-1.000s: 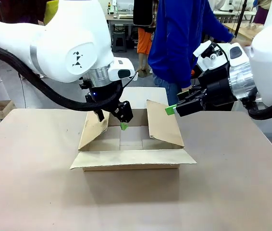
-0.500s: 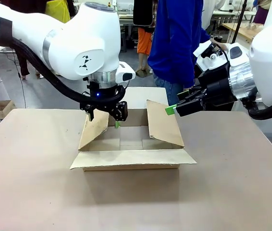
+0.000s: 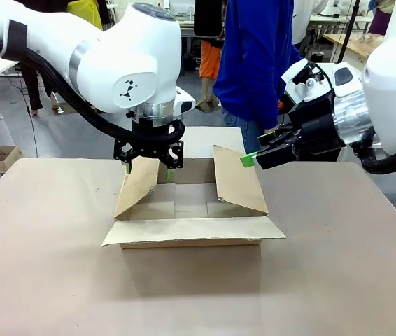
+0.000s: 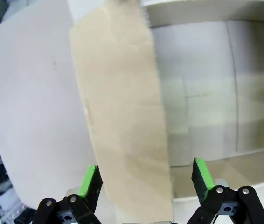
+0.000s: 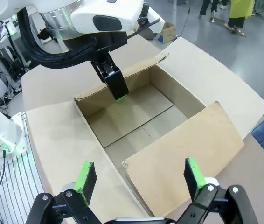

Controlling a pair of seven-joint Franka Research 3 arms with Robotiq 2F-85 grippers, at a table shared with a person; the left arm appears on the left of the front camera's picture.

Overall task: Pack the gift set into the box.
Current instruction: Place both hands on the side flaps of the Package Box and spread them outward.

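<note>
The box (image 3: 191, 203) sits open in the middle of the table (image 3: 338, 266), its front and back flaps spread, and we see its bare floor of flat brown corrugated cardboard with a seam across it. Our left gripper (image 3: 147, 166) hangs over the box's left flap (image 4: 122, 116), which stands tilted. In the left wrist view, the flap runs up between the green pads (image 4: 91, 181), which are spread wide. One pad is just beside the flap's outer face, and we cannot tell if it touches. The other pad hangs over the box's inside, apart from the flap.

Our right gripper (image 5: 139, 177) hovers above the right flap (image 3: 238, 180), fingers wide and holding nothing.

The left arm's glossy white shell carries a small black emblem (image 3: 129, 89), too small to read as lettering. A person in a blue top (image 3: 257, 56) stands at the far side.
</note>
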